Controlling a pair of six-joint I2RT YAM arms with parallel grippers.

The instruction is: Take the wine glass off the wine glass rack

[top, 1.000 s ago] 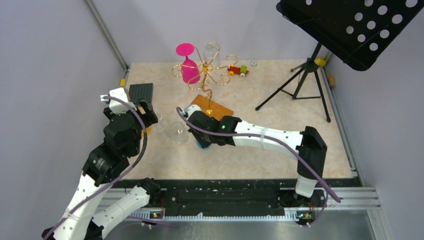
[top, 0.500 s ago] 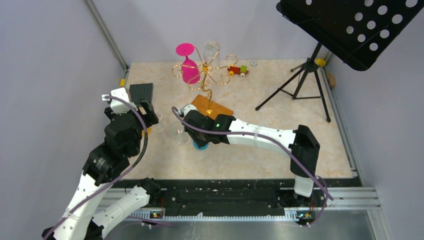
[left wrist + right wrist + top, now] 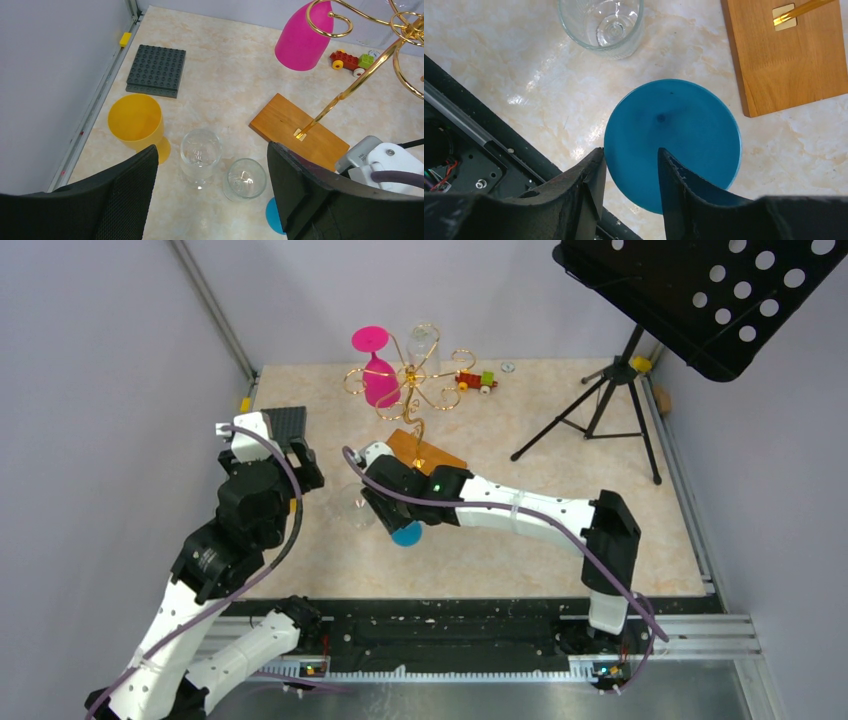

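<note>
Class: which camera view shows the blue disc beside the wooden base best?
Right wrist: the blue disc fills the centre, nearly whole. Top external shows only a small part peeking out beside the right arm; left wrist shows just an edge sliver.

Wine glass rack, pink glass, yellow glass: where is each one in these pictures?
wine glass rack (image 3: 350,88): left wrist view, on its slanting gold stem.
pink glass (image 3: 300,42): left wrist view, on its bowl.
yellow glass (image 3: 135,122): left wrist view, inside its open bowl.
</note>
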